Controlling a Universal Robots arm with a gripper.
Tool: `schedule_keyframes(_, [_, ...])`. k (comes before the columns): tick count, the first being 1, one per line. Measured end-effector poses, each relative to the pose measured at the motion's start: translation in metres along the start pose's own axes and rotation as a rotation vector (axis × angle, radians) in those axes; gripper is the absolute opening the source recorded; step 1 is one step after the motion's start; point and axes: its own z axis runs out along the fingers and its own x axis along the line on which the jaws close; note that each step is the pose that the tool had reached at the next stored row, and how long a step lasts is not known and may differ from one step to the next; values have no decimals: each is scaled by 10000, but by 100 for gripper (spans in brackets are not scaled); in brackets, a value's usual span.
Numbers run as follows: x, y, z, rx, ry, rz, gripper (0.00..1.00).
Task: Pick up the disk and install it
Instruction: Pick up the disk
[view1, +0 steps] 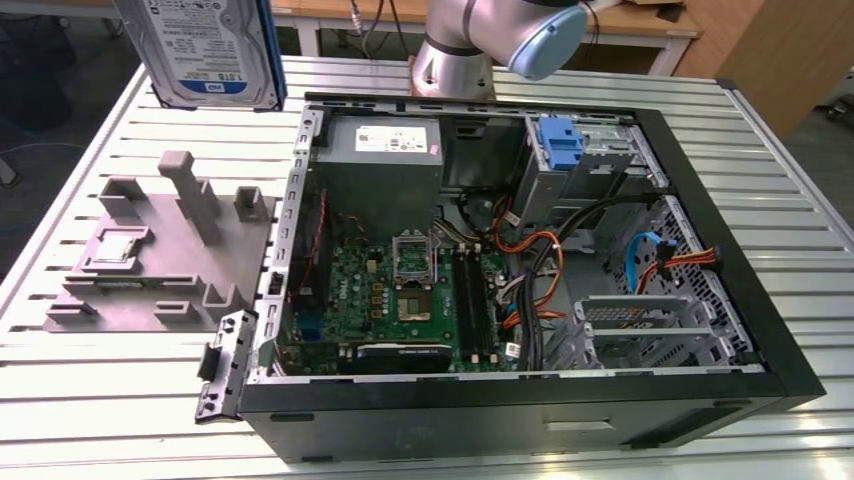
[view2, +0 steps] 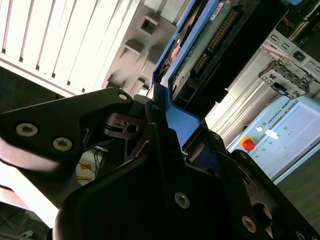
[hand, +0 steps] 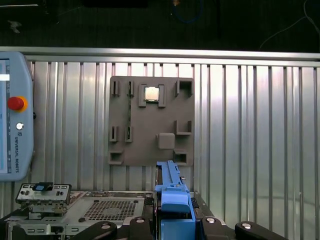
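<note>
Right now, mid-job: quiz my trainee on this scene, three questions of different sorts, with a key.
1. True or false: the disk lies flat on the grey fixture plate.
2. What grips the disk's blue frame? A the jaws; B a hand; C nothing.
3. Fill in: the plastic bracket in the computer case is ____.
Key: 1 false, it is held upright; 2 A; 3 blue.
</note>
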Motion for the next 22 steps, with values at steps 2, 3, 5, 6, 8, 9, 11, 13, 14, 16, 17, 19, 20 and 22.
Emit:
schedule_keyframes(2, [0,-1,0,0,-1,0,37])
schedule_keyframes(3, [0,-3,0,0,0,0,37])
schedule_keyframes(5, [0,-14,0,0,0,-2,37])
schedule_keyframes(6, [0,-19,-1,-1,0,-1,37])
schedule_keyframes(8, [0,-31,-1,0,0,-1,37])
schedule_keyframes(9, [0,-38,-1,0,0,-1,37])
schedule_keyframes(11, [0,-51,-1,0,0,-1,37])
schedule_keyframes(13, [0,-66,-1,0,0,0,37])
schedule_keyframes(14, [0,-75,-2,0,0,0,37])
schedule_keyframes(16, [0,-89,-2,0,-1,0,37])
schedule_keyframes(17, [0,-96,-2,0,0,0,37])
schedule_keyframes(19, [0,-111,-2,0,-1,0,37])
schedule_keyframes(20, [0,-119,-2,0,0,0,37])
schedule_keyframes(22, [0,-133,-3,0,0,0,37])
